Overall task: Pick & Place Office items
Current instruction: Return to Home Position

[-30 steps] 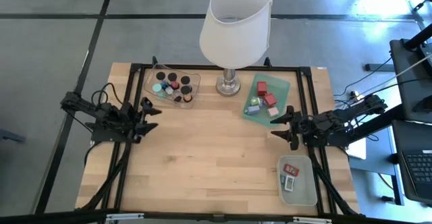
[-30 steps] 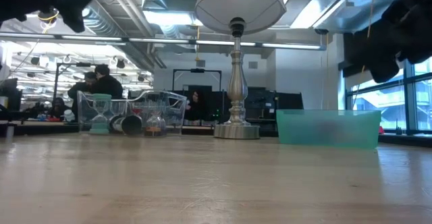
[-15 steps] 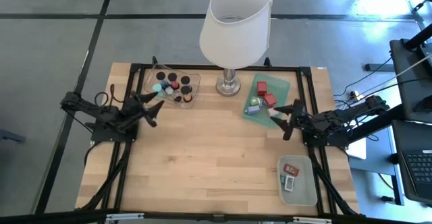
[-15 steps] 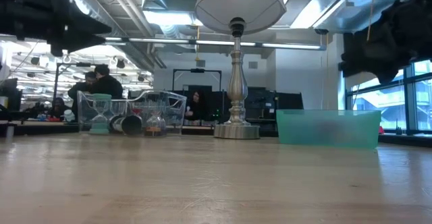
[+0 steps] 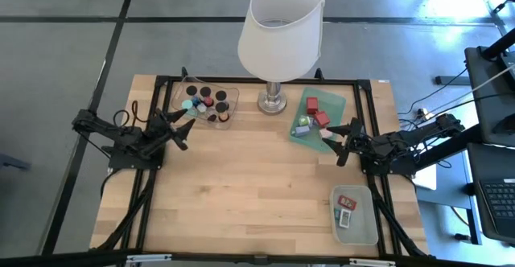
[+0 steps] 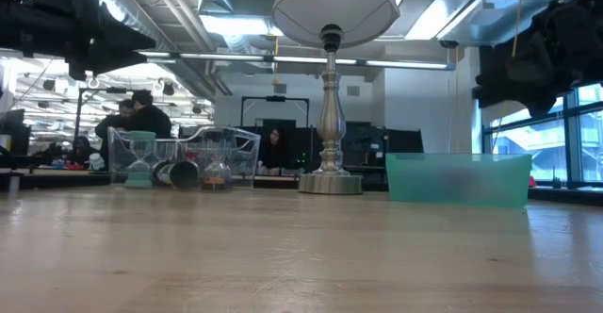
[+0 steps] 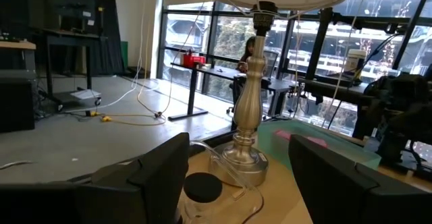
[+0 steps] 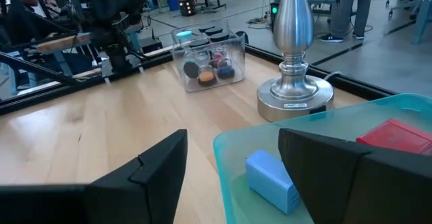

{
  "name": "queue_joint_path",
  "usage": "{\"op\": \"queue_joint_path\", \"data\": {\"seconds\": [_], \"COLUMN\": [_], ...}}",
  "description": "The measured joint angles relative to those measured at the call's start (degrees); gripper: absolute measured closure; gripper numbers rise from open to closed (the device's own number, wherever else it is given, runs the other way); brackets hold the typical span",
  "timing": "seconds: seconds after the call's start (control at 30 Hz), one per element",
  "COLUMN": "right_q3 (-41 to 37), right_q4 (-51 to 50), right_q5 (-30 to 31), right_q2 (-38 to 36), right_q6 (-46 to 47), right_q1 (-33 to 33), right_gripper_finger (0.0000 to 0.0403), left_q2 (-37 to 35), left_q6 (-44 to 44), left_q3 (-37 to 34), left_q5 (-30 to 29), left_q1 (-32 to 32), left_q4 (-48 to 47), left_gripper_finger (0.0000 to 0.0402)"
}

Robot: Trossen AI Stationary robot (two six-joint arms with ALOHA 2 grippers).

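Reading the high view with its top edge as twelve, the left gripper (image 5: pixel 185 131) hangs over the left margin of the table (image 5: pixel 241 203), pointing toward three. Its fingers are spread wide with nothing between them, as the left wrist view confirms. The clear tray (image 5: pixel 177 90), holding black caps (image 5: pixel 205 92) and small coloured pieces, lies close by at about one o'clock from it, apart from the fingers. Past the lamp (image 5: pixel 280 26) at the middle back, the green tray (image 5: pixel 338 98) holds a red block (image 5: pixel 312 104) and a blue block (image 8: pixel 271 178). The right gripper (image 5: pixel 344 142) sits just beside that tray's near corner, facing nine, likewise spread and empty, with the tray at roughly eleven from its tips. The gray bin (image 5: pixel 366 231), its long axis running twelve to six, rests at about six o'clock from the right gripper and holds a red timer (image 5: pixel 347 202) and a white timer (image 5: pixel 344 219); the right arm is by far the nearer to it. I see no loose item on the wood between the arms, so I judge the placing finished. What remains turns on each arm drawing outward, left toward nine and right toward three, away from its neighbouring tray. The right has less room, its twelve-side finger being close to the green rim.
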Motion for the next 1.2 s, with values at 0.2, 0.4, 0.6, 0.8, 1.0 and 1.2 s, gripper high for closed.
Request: {"op": "queue_joint_path", "data": {"seconds": [0.2,0.4,0.6,0.8,1.0,1.2], "right_q3": [0.02,0.04,0.07,0.09,0.08,0.08], "right_q4": [-0.03,0.00,0.04,0.02,0.05,0.07], "right_q5": [-0.01,0.02,0.02,0.13,0.13,0.11], "right_q2": [-0.14,-4.13,-8.92,-9.13,-9.13,-9.13], "right_q6": [0.13,0.13,0.12,0.11,0.11,0.09], "right_q1": [0.00,0.00,0.00,-1.09,-5.59,-11.70], "right_gripper_finger": [0.0166,0.0166,0.0166,0.0166,0.0166,0.0166], "left_q2": [0.00,-1.03,-1.05,-1.05,-1.07,-1.07], "left_q6": [-0.04,0.02,0.01,0.01,0.00,0.03], "left_q3": [0.00,0.00,0.00,0.00,0.00,0.00], "left_q5": [0.00,-0.08,0.13,0.15,0.06,0.04], "left_q1": [0.00,0.15,3.38,9.61,16.54,23.01], "left_q4": [0.02,0.32,0.33,0.31,0.31,0.29], "left_gripper_finger": [0.0151,0.0151,0.0151,0.0151,0.0151,0.0151]}}
